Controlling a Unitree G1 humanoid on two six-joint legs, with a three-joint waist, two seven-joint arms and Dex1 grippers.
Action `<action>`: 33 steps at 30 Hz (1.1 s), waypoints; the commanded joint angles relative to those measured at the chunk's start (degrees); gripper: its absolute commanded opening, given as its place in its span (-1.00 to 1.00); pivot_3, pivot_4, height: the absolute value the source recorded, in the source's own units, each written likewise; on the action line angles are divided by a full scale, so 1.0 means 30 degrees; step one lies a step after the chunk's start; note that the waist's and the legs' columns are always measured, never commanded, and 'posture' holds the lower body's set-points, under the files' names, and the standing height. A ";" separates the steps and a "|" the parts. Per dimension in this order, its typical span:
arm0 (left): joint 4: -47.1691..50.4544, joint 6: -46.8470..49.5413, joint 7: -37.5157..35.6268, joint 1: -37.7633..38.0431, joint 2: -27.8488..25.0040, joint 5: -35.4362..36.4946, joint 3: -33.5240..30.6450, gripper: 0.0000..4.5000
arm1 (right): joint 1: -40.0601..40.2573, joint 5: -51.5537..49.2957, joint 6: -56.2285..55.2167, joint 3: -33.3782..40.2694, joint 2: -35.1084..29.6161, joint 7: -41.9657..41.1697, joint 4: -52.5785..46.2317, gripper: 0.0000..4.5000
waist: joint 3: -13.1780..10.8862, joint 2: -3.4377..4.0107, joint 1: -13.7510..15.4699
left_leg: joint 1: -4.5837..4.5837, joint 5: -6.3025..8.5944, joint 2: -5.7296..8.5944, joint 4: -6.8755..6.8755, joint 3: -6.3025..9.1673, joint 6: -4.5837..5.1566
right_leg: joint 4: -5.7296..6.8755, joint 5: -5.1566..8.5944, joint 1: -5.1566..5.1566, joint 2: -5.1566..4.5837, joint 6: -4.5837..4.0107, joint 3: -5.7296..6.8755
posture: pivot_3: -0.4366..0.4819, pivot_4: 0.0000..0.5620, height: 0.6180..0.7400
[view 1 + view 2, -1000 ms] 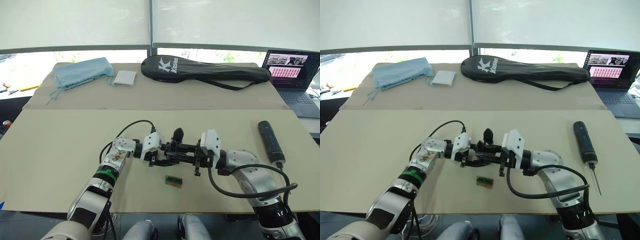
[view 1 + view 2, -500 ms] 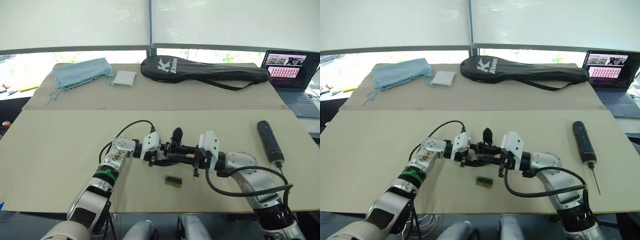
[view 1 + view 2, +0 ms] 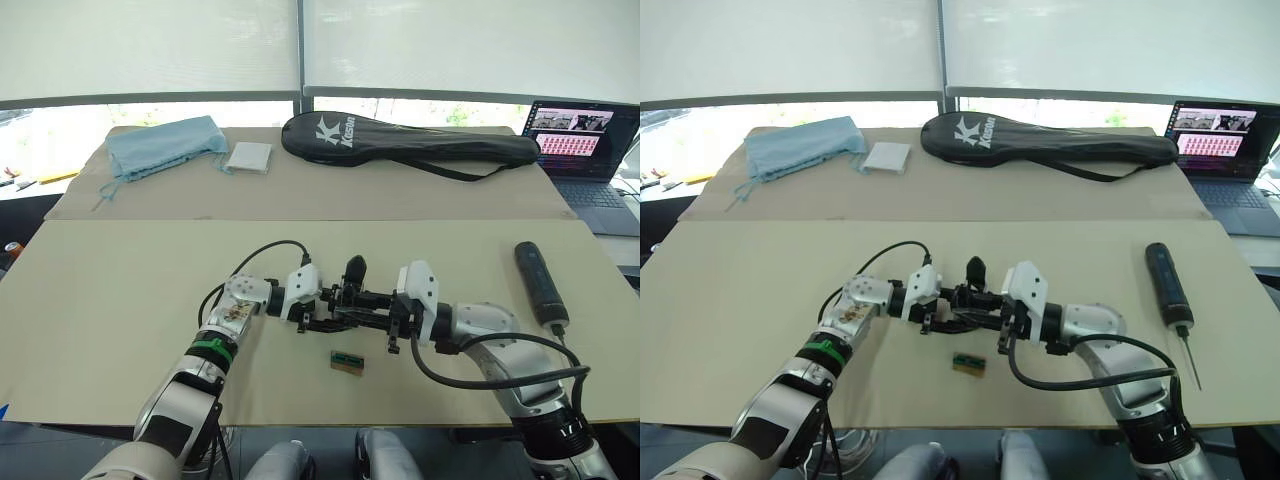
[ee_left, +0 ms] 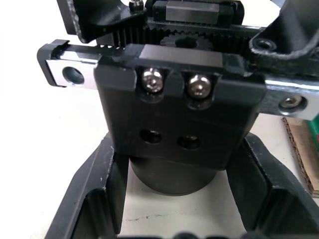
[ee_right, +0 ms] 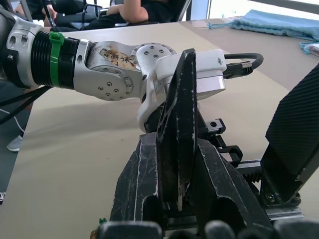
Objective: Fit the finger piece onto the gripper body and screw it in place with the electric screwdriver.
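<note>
Two grippers meet mid-table: left gripper point(image 3: 318, 309) clamps gripper body point(image 4: 182, 134) by its round base, right gripper point(image 3: 382, 318) pinches finger piece point(image 5: 177, 144) against it | one electric screwdriver point(image 3: 1167, 285) lies well off to the right gripper's side | racket bag point(image 3: 410, 140) beyond reads "Kason" | one small green-brown box point(image 3: 347, 360) just beside both.

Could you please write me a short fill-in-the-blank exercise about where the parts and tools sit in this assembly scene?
1. The gripper body sits between the fingers of the ____ tool.
2. The electric screwdriver lies on the table on the robot's ____ side.
3. The small green-and-brown box lies on the table, nearer the robot than the two ____.

Missing words: left; right; tools
</note>
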State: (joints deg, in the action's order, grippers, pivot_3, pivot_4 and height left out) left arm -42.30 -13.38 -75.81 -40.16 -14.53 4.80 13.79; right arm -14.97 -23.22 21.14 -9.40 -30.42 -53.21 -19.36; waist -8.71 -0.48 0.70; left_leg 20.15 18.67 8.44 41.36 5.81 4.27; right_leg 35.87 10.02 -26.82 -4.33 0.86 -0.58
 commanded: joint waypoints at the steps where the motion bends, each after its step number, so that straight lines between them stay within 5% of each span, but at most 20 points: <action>1: 0.0024 0.0394 0.0232 0.0264 -0.0353 -0.0236 0.0010 0.01 | 0.0390 -0.0150 0.0549 -0.0254 -0.0409 -0.0338 -0.0408 -0.83 | 0.0000 0.0000 0.0000 | 0.0000 0.0000 0.0000 -0.0003 0.0002 0.0000 | -0.0002 0.0000 0.0000 -0.0001 0.0000 0.0001 | -0.05 -0.47 1.00; 33: 0.0591 0.0961 0.0164 0.0546 -0.0432 -0.0209 0.0105 0.01 | -0.1403 0.0146 0.1744 -0.0800 -0.0242 -0.0442 0.1551 -0.83 | 0.0081 -0.0007 -0.0038 | -0.0287 0.0019 -0.0023 -0.0156 -0.0002 0.0024 | -0.0106 0.0003 0.0226 0.0013 0.0004 -0.0014 | -0.05 -0.47 1.00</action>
State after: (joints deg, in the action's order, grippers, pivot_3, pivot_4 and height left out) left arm -41.20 -11.08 -75.39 -39.31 -14.90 4.68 13.87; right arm -19.52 -23.86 25.89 -10.91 -30.98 -54.62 -16.05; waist -8.47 -0.50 0.59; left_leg 19.29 18.72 8.38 40.89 5.81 4.34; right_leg 35.55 10.03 -26.15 -4.29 0.88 -0.62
